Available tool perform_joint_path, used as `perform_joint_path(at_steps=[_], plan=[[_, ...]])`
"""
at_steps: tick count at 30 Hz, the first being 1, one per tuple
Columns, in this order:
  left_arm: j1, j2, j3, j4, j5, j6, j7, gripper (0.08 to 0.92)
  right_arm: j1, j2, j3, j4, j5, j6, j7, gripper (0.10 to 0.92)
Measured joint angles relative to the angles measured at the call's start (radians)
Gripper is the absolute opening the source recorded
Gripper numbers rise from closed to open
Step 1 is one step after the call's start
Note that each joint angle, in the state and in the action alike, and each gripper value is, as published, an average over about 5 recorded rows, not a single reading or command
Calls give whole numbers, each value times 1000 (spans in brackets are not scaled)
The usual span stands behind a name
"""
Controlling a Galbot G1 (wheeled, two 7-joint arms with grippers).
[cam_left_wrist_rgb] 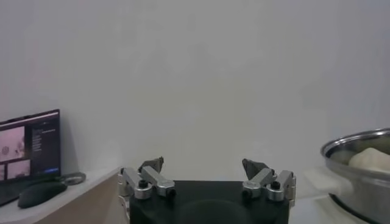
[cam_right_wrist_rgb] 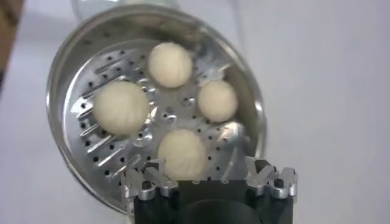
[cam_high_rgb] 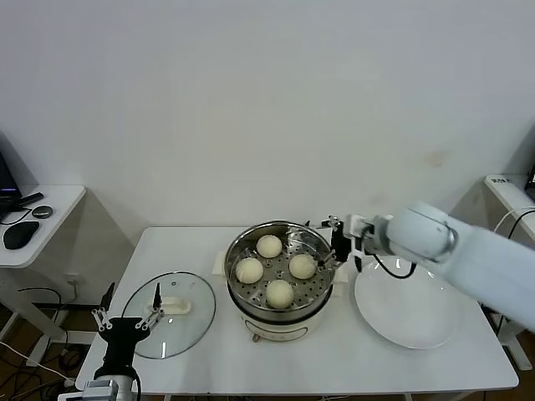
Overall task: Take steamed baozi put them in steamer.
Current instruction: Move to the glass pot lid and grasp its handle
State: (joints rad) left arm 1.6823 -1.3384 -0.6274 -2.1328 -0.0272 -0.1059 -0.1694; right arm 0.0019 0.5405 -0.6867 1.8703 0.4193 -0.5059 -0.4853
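The steamer [cam_high_rgb: 288, 225] stands mid-table with several cream-white baozi on its perforated tray, among them one at the back [cam_high_rgb: 269, 246] and one at the front [cam_high_rgb: 279, 293]. My right gripper [cam_high_rgb: 337, 244] hovers at the steamer's right rim, open and empty. In the right wrist view this gripper [cam_right_wrist_rgb: 204, 167] hangs above the nearest baozi [cam_right_wrist_rgb: 181, 152], with the steamer [cam_right_wrist_rgb: 58, 85] below. My left gripper [cam_high_rgb: 129, 316] is held high at the front left, open and empty. In the left wrist view that gripper [cam_left_wrist_rgb: 204, 165] faces the wall, with the steamer [cam_left_wrist_rgb: 356, 146] at the side.
A flat white plate [cam_high_rgb: 410, 309] lies bare to the right of the steamer. The glass lid [cam_high_rgb: 175, 311] with a white handle lies to its left, near my left gripper. A side desk [cam_high_rgb: 50, 209] with a mouse [cam_high_rgb: 21, 235] stands beyond the table's left edge.
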Motion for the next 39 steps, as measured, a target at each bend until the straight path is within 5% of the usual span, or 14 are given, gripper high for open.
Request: perform_joint_path(at_steps=[9,21,39], plan=[[0,-11,14,-17,14,16,-2,823,-599,79,596,64,-116,295,199,823],[-4,-1,40,23,104,46,-50,823,-1307,525,1207,81,-360,678,259,823],[9,139,-20,256,782,-58,-104,823,-1701,844,1574,149,-286,744,345,823]])
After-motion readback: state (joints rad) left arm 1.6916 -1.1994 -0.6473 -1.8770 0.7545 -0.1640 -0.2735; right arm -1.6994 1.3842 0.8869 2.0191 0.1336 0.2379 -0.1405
